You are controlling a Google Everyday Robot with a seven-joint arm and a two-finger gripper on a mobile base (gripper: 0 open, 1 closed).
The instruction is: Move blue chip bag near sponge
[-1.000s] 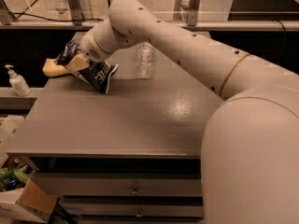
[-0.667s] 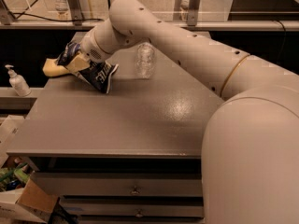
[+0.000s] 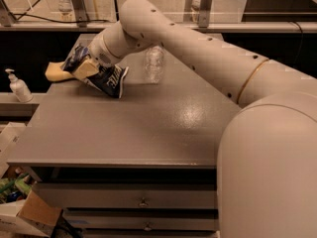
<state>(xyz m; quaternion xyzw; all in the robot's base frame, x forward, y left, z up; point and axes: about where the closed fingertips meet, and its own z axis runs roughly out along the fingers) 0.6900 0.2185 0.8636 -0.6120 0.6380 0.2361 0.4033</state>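
Observation:
The blue chip bag (image 3: 108,78) is dark navy with white lettering and lies crumpled at the far left of the grey table (image 3: 148,128). My gripper (image 3: 81,67) is over the bag's left part and is opening. The pale yellow sponge (image 3: 53,71) lies just left of the bag at the table's left edge, partly hidden behind the gripper. The bag and sponge are very close together.
A clear plastic bottle (image 3: 153,63) stands just right of the bag, behind my arm (image 3: 198,48). A white pump bottle (image 3: 18,86) stands on a lower ledge to the left. Drawers (image 3: 143,201) are under the table; boxes (image 3: 25,212) lie on the floor at the lower left.

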